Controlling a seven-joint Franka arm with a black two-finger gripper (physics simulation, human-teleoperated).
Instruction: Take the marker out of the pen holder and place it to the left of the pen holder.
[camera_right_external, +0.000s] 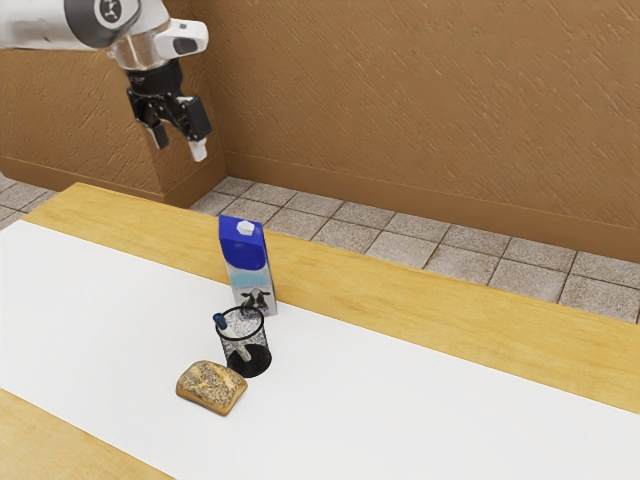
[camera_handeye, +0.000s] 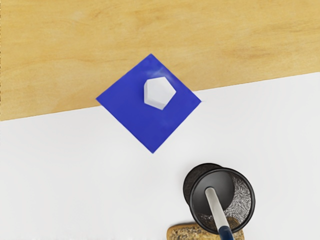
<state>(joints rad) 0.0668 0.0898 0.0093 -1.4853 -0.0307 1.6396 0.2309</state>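
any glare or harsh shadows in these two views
Exterior view: soft, even light, no hard shadows around the blue-and-white milk carton or seeded brown bread slice; wrist view: faint pale sheen on the carton's blue top near its white faceted cap, speckled grey on the black mesh pen holder.

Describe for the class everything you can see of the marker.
The marker is slim and straight, with a pale grey, smooth-looking barrel and a dark blue end. It stands tilted in the black mesh pen holder, grey end down inside, blue end sticking out past the rim on the side toward the bread. It appears to lean on that rim. I can't tell whether the blue part is a cap.
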